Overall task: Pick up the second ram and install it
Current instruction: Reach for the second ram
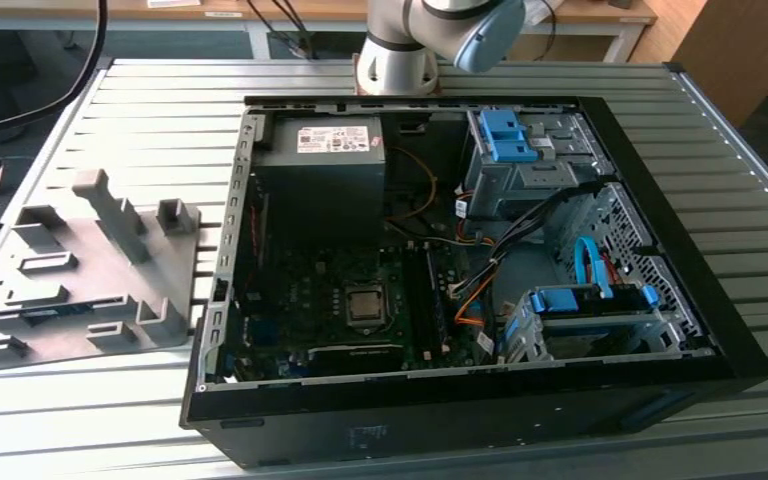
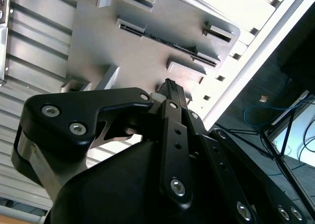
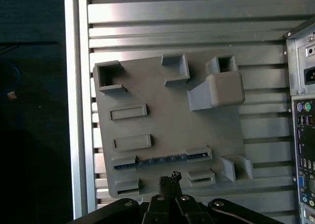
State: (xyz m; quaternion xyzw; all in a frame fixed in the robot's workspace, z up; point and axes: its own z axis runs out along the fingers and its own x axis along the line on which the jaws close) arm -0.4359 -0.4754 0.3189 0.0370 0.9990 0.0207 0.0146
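Ribbed metal table (image 1: 104,420) slats carry every part of the setup.

1. Claw (image 3: 170,177): in both wrist views the two black fingers are pressed together at the tips (image 2: 171,84). Nothing is pinched between them. The claw hangs above the table, over the edge of the grey tray (image 3: 172,115).

2. Memory stick (image 3: 157,161): the blue-green stick lies just beyond the claw tips and apart from them. It sits on its edge in the long slot of the tray. In the second wrist view it shows as a thin dark strip (image 2: 170,43) in the same slot, past the fingertips. The exterior view shows it as a short blue strip (image 1: 57,313) low in the tray.

3. Tray: it rests flat on the table slats beneath the claw. Several raised pockets and shorter slots stand further out from the claw than the stick.

4. Computer case (image 3: 302,135): its rear panel with ports lies beside the tray, well off to one side of the claw. In the exterior view the case (image 1: 724,345) lies open, with the main board (image 1: 344,290) exposed.

5. Arm (image 1: 404,40): its base stands at the far end of the table, beyond the case.
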